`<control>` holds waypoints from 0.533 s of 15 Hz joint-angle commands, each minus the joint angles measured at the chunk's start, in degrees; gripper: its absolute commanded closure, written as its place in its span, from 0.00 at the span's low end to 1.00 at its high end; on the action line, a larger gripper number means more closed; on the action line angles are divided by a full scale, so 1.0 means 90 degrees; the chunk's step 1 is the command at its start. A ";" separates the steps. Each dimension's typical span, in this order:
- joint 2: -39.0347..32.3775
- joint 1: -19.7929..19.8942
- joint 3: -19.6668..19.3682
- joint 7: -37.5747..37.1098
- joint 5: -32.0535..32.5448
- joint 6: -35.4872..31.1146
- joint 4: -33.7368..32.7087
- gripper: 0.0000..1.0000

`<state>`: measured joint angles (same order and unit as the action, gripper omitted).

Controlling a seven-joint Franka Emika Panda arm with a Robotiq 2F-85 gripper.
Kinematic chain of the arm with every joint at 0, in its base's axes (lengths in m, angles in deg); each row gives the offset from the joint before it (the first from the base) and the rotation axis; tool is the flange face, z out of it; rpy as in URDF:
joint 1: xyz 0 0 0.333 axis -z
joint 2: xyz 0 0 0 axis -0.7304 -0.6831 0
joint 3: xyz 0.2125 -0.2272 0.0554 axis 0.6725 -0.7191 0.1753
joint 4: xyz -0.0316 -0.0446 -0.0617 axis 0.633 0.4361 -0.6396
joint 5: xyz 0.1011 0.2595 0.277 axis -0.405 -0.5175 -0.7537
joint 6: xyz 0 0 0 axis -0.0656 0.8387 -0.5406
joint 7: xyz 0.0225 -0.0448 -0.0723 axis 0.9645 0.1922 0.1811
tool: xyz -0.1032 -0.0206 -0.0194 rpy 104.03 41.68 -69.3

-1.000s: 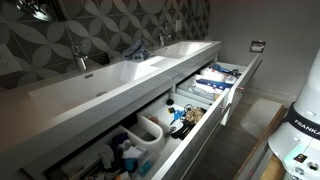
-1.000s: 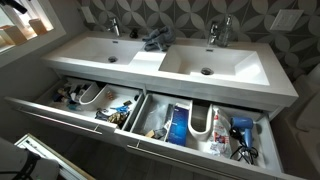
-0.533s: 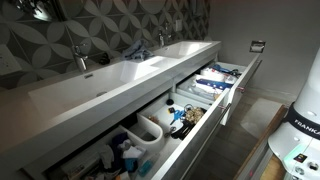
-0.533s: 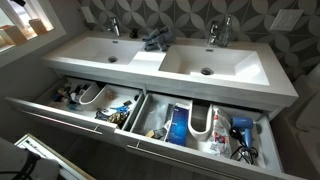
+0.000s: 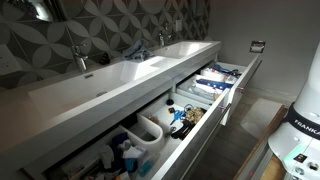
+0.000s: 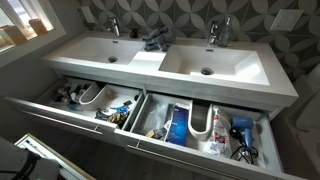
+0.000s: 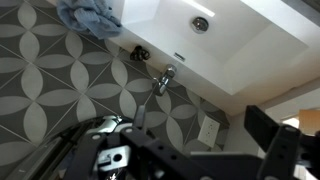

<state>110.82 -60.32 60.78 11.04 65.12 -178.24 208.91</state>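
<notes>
"Since the gripper (image 7: 185,158) hangs well off the wall with its fingers (image 7: 285,150) spread wide and nothing between them, what worries you?"

"Mostly the faucet (image 7: 160,80). It stands straight ahead of the fingers, and its thin lever sticks out. I reckon a careless push forward would clip that lever and send water into the sink basin (image 7: 245,45)."

"And the blue cloth (image 7: 92,14)?"

"That lies crumpled on the counter, farther ahead and off to one side of the fingers, well apart from them. It's limp, so I'd guess the pads could catch a single fold and lose it, or drag it across the spout."

"Which of the two faucets is it?"

"From the wrist view I cannot tell. In both exterior views the cloth rests between the pair, against the tiled wall (image 7: 60,90)."

"Anything lower down?"

"Both open drawers (image 6: 75,117) jut out under the counter, lower than the fingers as far as I can judge, and they're packed with toiletries. The gripper doesn't show in those views, only the arm's white base (image 5: 300,135), so I can't gauge the clearance. An elbow swinging low could knock a drawer front or spill what's inside. The counter looks hard too, and fingertips coming down steeply would scrape it."
</notes>
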 commanded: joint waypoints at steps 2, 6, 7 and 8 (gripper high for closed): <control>-0.0919 -0.0559 0.0020 0.0674 -0.0505 -0.0849 -0.0659 0.00; -0.1612 -0.1051 -0.0014 0.1318 -0.1145 -0.1809 -0.1039 0.00; -0.1801 -0.1192 -0.0039 0.1576 -0.1375 -0.1989 -0.1164 0.00; -0.1989 -0.1319 -0.0066 0.1850 -0.1609 -0.2161 -0.1297 0.00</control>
<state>98.42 -68.95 61.24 21.12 56.08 -194.27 202.02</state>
